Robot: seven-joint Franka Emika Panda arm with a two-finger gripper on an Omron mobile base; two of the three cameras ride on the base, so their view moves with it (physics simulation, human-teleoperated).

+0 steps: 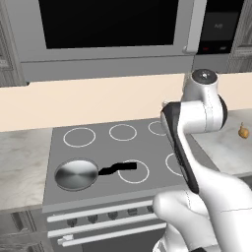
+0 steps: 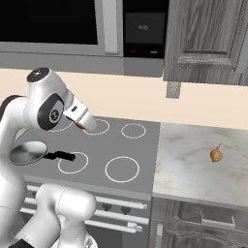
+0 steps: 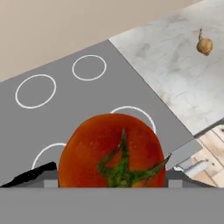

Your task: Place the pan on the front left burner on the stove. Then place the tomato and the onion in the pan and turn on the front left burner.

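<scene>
- pan (image 1: 76,174) sits on the stove (image 1: 98,147), on the front left burner, which it covers so the ring can't be seen; black handle points right over the front middle ring.
- in the right base view the pan (image 2: 26,153) is almost wholly in view beside the arm; its handle shows too.
- tomato (image 3: 112,151) is clamped in the gripper (image 3: 112,181), big in the hand view, stem toward the camera; it hides most of both fingers, and its bottom is cut off by the grey gripper body.
- right base view: just a sliver of red tomato (image 2: 80,126) at the gripper (image 2: 82,127) tip, in the air above the stove's back rings; jaws themselves too small to make out.
- left base view: the arm's own links block the hand.
- onion (image 2: 216,154) lies on the counter (image 2: 193,169) right of the stove, well apart from the pan; also seen small at (image 1: 242,131) and (image 3: 204,45).
- knobs (image 1: 93,217) on the stove front are dark and small, settings unreadable.
</scene>
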